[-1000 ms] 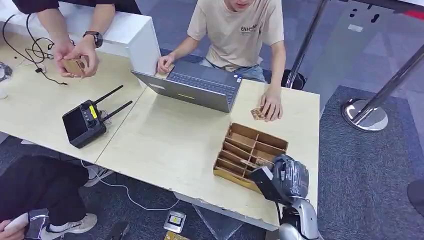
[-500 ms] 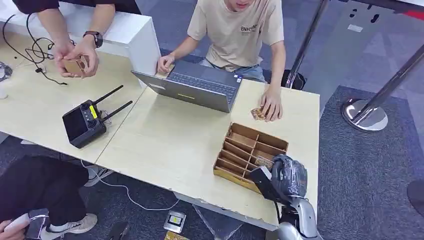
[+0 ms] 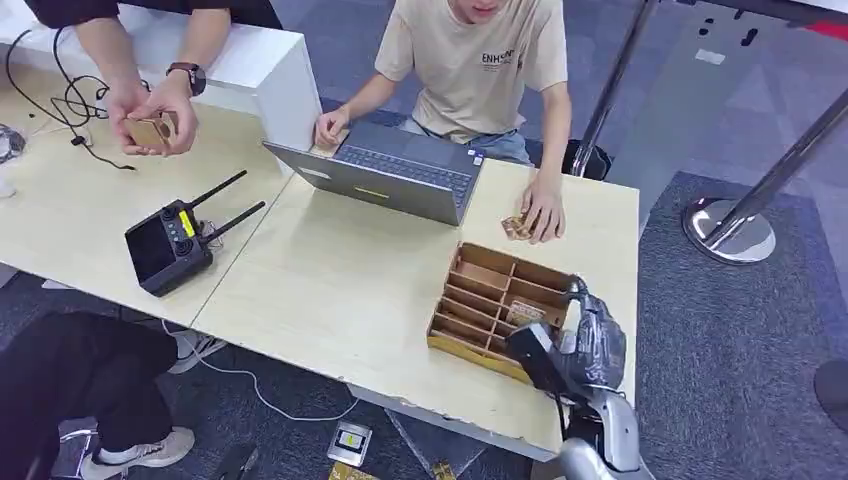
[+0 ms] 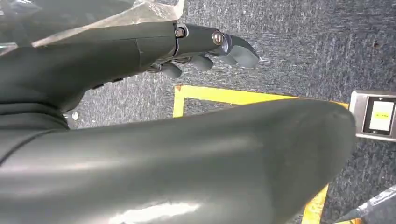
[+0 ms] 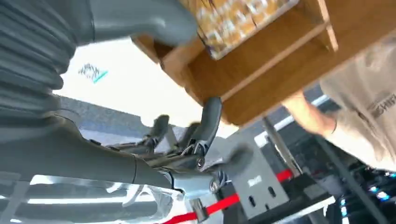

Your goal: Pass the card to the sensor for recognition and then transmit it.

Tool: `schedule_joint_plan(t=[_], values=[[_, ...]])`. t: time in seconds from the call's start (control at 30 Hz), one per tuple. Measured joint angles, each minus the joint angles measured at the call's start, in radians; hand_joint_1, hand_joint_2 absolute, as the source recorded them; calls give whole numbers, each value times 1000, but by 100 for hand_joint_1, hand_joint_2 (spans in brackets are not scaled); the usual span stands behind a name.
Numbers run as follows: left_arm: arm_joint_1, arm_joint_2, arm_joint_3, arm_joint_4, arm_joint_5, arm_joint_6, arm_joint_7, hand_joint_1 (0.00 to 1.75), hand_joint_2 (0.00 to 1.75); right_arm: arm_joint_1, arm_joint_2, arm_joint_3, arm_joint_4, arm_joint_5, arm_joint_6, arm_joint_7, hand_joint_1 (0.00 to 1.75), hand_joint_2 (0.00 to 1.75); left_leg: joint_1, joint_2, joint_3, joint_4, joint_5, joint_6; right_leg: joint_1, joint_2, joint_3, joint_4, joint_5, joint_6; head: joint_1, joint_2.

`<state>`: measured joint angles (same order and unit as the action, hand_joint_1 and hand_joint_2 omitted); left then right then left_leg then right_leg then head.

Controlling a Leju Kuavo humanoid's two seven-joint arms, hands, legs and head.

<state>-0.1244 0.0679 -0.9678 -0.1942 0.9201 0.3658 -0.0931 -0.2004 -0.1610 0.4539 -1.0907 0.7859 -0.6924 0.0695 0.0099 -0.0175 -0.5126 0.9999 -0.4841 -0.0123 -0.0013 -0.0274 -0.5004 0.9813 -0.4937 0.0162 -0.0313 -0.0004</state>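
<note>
Patterned card (image 3: 524, 313) in wooden tray (image 3: 470, 340)

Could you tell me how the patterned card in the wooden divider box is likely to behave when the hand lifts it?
The card looks thin and flat, so it is probably light and may flex. It lies low in a wider compartment of the wooden box, so getting fingers under it could be awkward. The right hand hovers beside it.

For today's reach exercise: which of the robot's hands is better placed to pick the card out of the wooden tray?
Right. The right hand is at the wooden tray beside the card; the left hand hangs over the floor.
</note>
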Motion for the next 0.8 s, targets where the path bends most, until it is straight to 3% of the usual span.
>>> schedule_joint_plan(t=[0.17,0.6,0.63,0.8], values=[[0,4,0,0,2,-4,0,0,0,17,-21,-19,-117,64,3,75,0,175,0,0,0,0,0,0,0,0,0,0,0,0,0,0],[1,10,0,0,11,-7,10,0,0,37,-76,-42,-382,103,86,119,0,175,0,0,-1,0,0,0,0,0,-1,0,0,0,0,0],[1,10,0,0,11,-7,10,0,0,37,-79,-42,-402,101,106,119,0,0,0,0,-1,0,0,0,0,0,-1,0,0,0,0,0],[1,10,0,0,16,-6,10,0,0,19,-104,-40,-519,93,261,124,0,0,0,0,-1,0,0,0,0,0,-1,0,0,0,0,0]])
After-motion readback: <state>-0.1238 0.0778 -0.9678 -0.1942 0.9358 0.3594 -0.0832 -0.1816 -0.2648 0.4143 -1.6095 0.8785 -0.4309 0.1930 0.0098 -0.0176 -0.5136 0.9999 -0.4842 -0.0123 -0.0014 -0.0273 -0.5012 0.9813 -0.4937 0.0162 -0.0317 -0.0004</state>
